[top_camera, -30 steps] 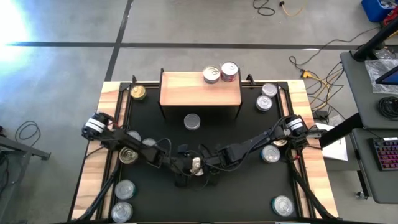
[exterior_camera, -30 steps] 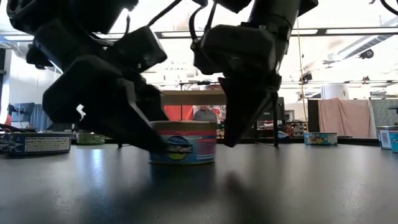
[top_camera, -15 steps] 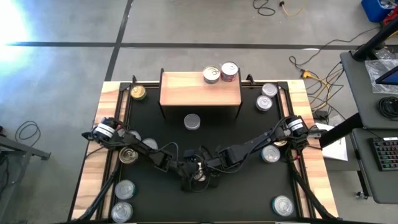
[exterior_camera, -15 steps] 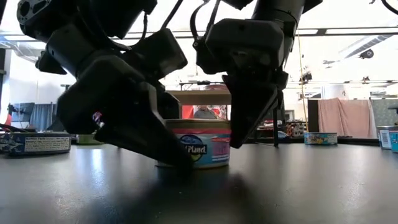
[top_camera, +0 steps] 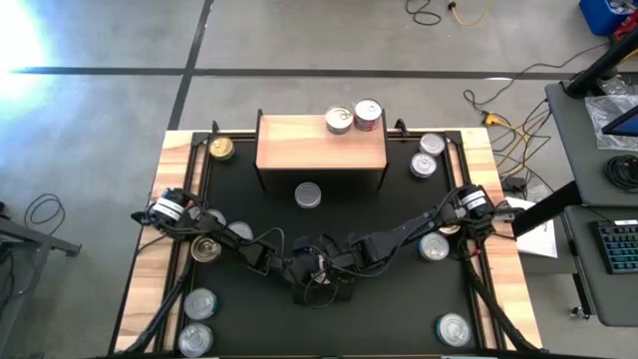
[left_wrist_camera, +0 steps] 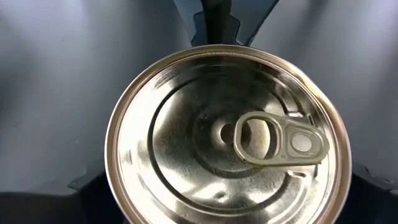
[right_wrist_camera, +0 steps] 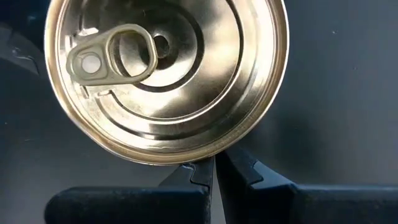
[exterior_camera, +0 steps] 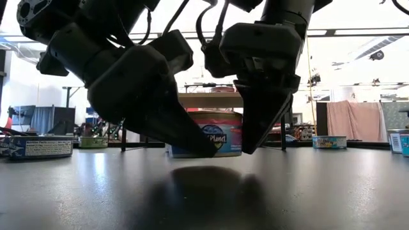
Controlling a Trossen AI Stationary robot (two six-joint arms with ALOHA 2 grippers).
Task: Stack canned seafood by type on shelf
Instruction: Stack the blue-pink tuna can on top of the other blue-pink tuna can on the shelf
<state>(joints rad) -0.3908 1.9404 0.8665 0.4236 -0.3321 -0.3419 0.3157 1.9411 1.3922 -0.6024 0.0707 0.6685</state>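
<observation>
the left gripper (exterior_camera: 192, 137) stands wide around a gold-lidded can (left_wrist_camera: 227, 137), seemingly lifted off the black mat (exterior_camera: 307, 191); the clenched right gripper (right_wrist_camera: 212, 169) presses its far rim. close squarely on the sidewall before carrying it to the shelf (top_camera: 321, 142).

- A flat round tin with a pink and blue side label (exterior_camera: 214, 133) is held just above the dark mat (exterior_camera: 307, 191).
- The left gripper (exterior_camera: 192, 137) straddles it.
- The right gripper (exterior_camera: 252, 140), fingers together, touches its right side.
</observation>
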